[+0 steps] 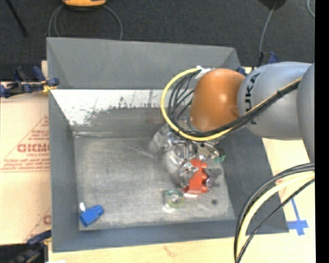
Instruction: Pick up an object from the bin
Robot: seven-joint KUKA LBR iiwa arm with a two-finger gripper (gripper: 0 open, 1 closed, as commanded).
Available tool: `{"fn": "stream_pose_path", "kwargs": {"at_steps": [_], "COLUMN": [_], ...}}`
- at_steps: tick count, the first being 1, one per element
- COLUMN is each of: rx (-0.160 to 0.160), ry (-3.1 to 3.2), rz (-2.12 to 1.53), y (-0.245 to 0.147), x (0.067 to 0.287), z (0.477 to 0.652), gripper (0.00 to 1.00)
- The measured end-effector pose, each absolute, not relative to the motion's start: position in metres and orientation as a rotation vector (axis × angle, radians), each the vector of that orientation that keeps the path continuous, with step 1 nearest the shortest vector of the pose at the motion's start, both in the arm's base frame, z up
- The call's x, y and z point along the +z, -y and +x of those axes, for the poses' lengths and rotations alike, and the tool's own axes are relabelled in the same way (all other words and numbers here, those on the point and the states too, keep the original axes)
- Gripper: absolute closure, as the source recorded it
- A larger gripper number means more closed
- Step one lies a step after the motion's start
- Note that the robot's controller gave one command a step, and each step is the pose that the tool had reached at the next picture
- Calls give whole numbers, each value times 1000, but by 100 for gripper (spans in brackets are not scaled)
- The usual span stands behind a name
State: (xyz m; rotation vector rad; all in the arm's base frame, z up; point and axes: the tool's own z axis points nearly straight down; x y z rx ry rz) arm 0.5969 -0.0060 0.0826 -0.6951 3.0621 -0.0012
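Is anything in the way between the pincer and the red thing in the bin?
Nothing visible. The pincer is right at the red thing; a small pale piece lies just left of it, clear of the path.

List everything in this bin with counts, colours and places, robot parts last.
bin: one, grey metal, centre.
blue block: one, blue with white tip, floor's lower-left corner.
red thing: one, red, floor's right side, at the gripper.
small pale thing: one, whitish-green, just left of the red thing.
clear things: count unclear, see-through, near back wall beside gripper.
gripper: one, metallic, above the red thing.
orange cover: one, orange, on the wrist.
arm: one, grey, from the right.
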Motion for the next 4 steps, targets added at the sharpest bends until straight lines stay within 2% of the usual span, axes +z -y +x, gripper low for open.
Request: {"fn": "stream_pose_path", "kwargs": {"at_steps": [1, 2, 3, 4], "rx": [-4, -13, -8, -13], "ry": [-2899, -2455, -2462, -2373], "rz": [-1194, -1932, -1925, -2046], "y": [43, 89, 89, 100], "x": [114, 77, 77, 209], "z": [583, 593, 593, 601], "gripper": [0, 0, 100, 100]}}
